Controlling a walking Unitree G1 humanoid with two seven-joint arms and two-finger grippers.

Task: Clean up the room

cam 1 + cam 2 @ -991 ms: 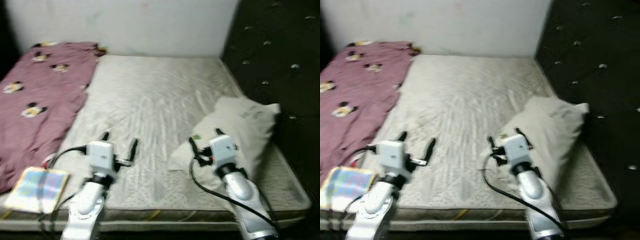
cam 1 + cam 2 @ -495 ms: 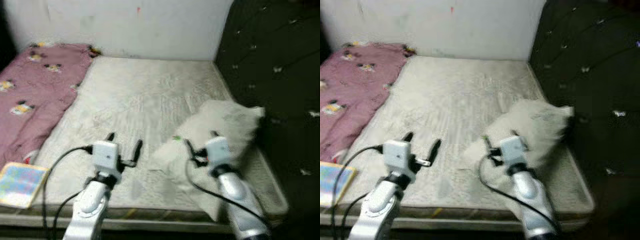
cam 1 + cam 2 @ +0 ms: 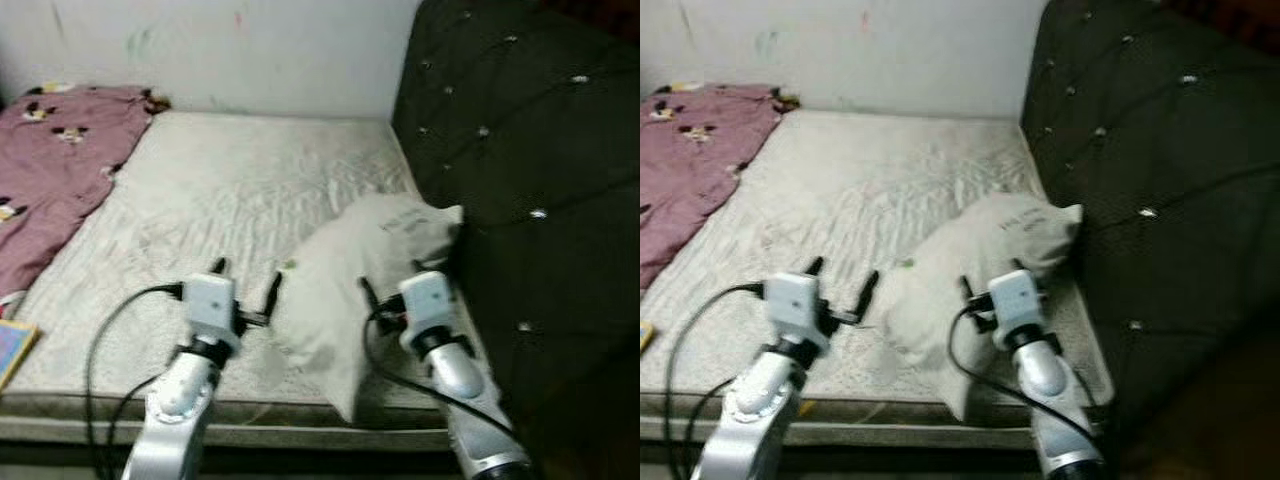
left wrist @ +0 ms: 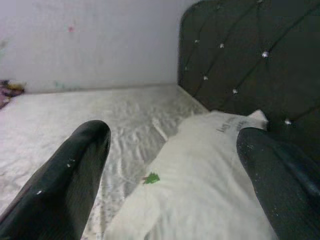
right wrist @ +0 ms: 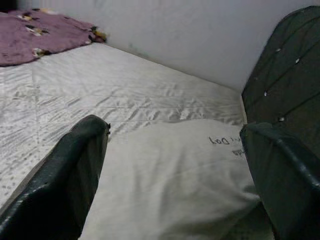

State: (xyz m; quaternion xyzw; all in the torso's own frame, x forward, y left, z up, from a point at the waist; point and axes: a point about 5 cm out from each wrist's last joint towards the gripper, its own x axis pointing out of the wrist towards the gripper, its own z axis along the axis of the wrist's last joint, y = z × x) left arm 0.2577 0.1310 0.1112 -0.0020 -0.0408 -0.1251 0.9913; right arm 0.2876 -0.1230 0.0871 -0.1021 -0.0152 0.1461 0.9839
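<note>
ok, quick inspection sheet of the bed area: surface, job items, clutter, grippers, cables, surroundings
Surface: bare pale mattress, wrinkled.
Job's things: white pillow lying near the headboard side, a small green bit on it; pink patterned blanket bunched at the far left.
Clutter: colourful book at the left edge.
Grippers: left gripper open, just left of the pillow; right gripper open over the pillow, holding nothing.
Cables: black cables looping from both wrists.
Surroundings: dark tufted headboard on the right, white wall behind.
</note>
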